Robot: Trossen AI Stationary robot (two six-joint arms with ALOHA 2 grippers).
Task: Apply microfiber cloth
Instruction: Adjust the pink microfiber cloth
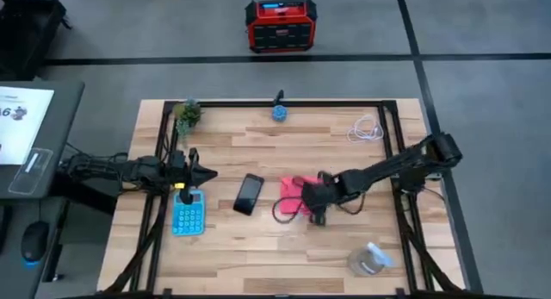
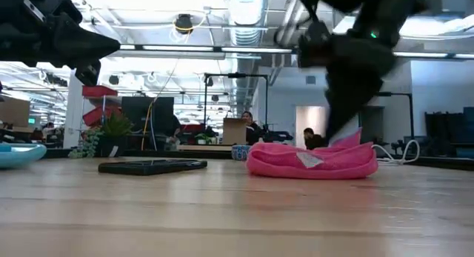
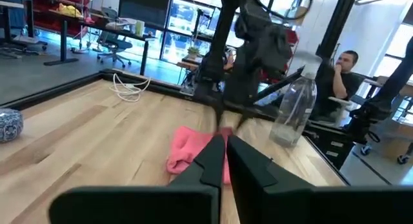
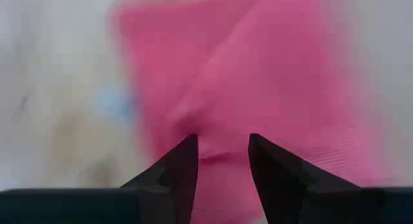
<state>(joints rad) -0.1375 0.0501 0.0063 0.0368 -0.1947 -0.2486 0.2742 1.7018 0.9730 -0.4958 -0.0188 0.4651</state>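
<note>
The pink microfiber cloth (image 1: pixel 295 196) lies bunched on the wooden table (image 1: pixel 258 256), right of the black phone (image 1: pixel 249 194). My right gripper (image 1: pixel 317 204) comes down on the cloth's right part, and pink fabric shows through the gap between its fingers (image 4: pixel 222 153). In the low view the cloth (image 2: pixel 311 159) rests on the table, with a peak rising under the gripper. My left gripper (image 1: pixel 207 172) hangs shut above the table's left side, just beyond the light blue calculator (image 1: pixel 188 214). Its fingers (image 3: pixel 224 150) point toward the cloth (image 3: pixel 190 146). My right gripper has its two fingers open over a raised fold of the cloth (image 4: pixel 222 130), near the cloth's right side. It comes from above, slanting in from the table's right. That part stands up as a peak (image 2: pixel 348 138), while the remaining cloth lies slack on the table.
A clear spray bottle (image 1: pixel 370 260) stands near the front right. A white cable (image 1: pixel 368 129) lies at the back right. A blue-and-white cup (image 1: pixel 280 112) and a small plant (image 1: pixel 188 114) stand along the far edge. A black frame (image 1: pixel 405 204) borders the table.
</note>
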